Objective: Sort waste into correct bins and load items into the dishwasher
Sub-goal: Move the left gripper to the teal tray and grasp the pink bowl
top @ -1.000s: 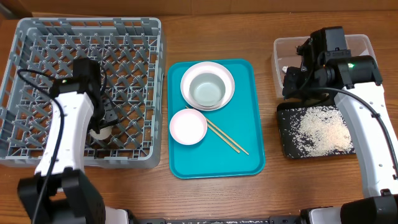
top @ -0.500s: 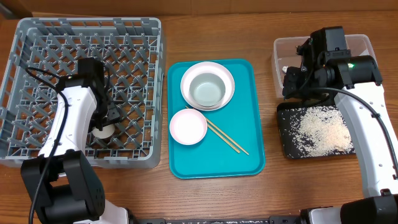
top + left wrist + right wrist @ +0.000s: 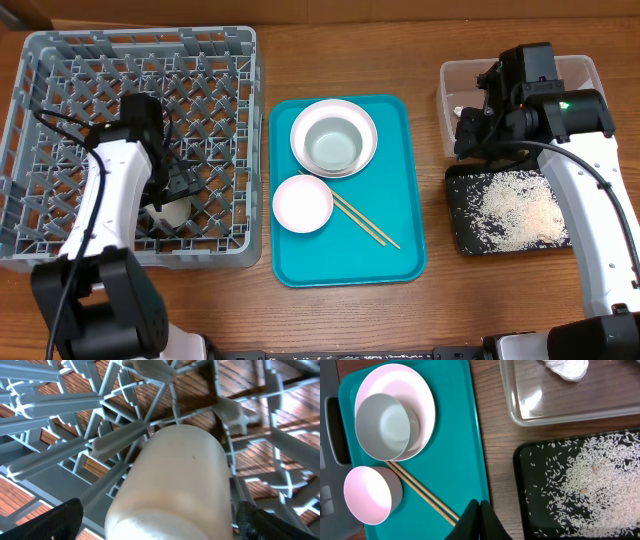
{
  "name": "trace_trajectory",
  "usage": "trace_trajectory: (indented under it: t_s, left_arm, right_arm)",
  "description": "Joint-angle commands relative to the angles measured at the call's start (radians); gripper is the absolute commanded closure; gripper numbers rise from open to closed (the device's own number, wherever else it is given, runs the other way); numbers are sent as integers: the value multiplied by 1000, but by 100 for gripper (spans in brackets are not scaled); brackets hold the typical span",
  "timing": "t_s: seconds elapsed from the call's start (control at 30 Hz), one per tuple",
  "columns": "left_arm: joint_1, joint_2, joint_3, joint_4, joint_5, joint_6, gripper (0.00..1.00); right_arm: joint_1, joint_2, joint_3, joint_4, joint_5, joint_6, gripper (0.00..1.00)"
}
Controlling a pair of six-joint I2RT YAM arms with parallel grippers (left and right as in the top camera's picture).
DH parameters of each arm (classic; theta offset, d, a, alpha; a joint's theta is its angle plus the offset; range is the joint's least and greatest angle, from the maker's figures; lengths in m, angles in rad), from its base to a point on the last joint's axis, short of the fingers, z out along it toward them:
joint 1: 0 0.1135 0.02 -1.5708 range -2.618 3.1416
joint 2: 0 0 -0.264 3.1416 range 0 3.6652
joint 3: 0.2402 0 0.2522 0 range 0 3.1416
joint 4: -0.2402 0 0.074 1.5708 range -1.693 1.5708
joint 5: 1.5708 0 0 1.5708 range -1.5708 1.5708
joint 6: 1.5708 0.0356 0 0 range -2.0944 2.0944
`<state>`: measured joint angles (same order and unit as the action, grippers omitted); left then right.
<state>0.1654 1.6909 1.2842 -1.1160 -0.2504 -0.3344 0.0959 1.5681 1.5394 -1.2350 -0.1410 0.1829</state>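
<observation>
Wooden counter (image 3: 330, 50), grey dish rack (image 3: 60, 60) at its left end, and there the left jaws stand wide either side of the small white cup (image 3: 175, 485) resting among the pegs (image 3: 125, 435); best go down and close on it, right jaws idling shut.

My right pincer (image 3: 479, 504) sits btm ctr of frame, tips pressed together, nothing btwn them. Upper left: grey bowl (image 3: 387, 425) on white round plate (image 3: 422, 400), both on teal plastic tray (image 3: 455, 435). Lower left: white bowl (image 3: 367, 495) w/ thin wooden chopsticks (image 3: 422, 495) beside it. Upper right: clear rectangular plastic tub (image 3: 560, 402) w/ white crumpled scrap (image 3: 565, 366). Lower right: shallow black tray (image 3: 525, 510), loose white rice grains (image 3: 590, 480) scattered in it.
</observation>
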Motion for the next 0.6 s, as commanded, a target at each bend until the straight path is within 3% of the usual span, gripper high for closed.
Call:
trace_trajectory:
  t_s: [0.0, 0.2, 0.4, 0.43, 0.57]
  left_arm:
    - [-9, -133, 70, -6, 95, 47, 5]
    - [-61, -268, 120, 109, 464, 158, 18]
    - [-294, -259, 119, 158, 425, 248, 19]
    - [-380, -238, 119, 162, 396, 273, 19]
    - [-633, -119, 119, 183, 359, 313, 20]
  right_arm:
    - [0, -19, 27, 0, 6, 3, 96]
    - [0, -20, 27, -16, 25, 3, 93]
    - [-63, -30, 27, -56, 132, 107, 76]
    - [-109, -40, 27, -57, 108, 124, 55]
    - [-183, -43, 27, -60, 25, 125, 49]
